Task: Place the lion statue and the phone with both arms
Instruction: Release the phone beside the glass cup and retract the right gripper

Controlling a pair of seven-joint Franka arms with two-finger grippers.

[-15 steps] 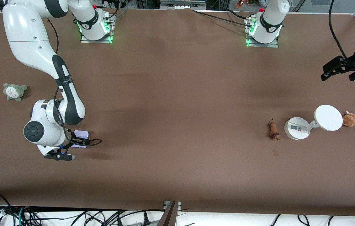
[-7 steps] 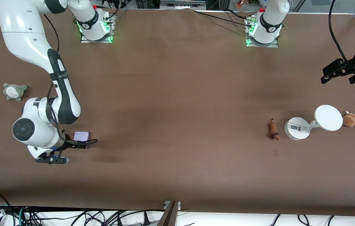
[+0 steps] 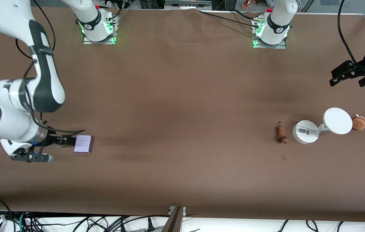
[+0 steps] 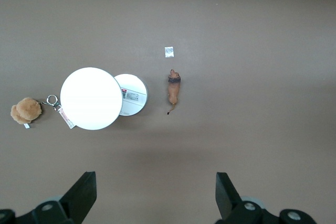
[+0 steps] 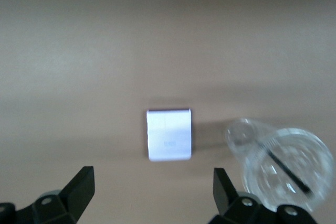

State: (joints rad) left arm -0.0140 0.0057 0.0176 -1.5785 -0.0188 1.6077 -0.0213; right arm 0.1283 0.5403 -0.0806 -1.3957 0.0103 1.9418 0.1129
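Right jaws: the right gripper (image 3: 58, 141) is seen spread wide with nothing held, raised well above the surface (image 3: 182, 112) at the right arm's end, just beside the phone (image 3: 83, 143); dark angular fingers (image 5: 79, 187) are shown well apart in the right wrist view.
Phone: a flat, squarish slab with a smooth pale lavender face and a darker edge is laid flat on the surface, free of the jaws.
Clear object: a round transparent ribbed piece (image 5: 286, 167) is seen beside the phone in the right wrist view; what it is cannot be told.
Surface: a matte brown covering with a fine, even grain.
Lion statue: the lion statue (image 3: 281, 134), small, elongated, tan with a dark brown end and a thin tail, is laid toward the left arm's end, just beside the stand.
Stand: a smooth white stand (image 3: 305, 131) with a round base and a tilted round disc.
Plush: a rounded fluffy brown plush (image 3: 360, 122) is set next to the disc.
Left jaws: the left gripper (image 3: 351, 72) is held wide apart and empty, raised above the left arm's end of the surface, waiting.
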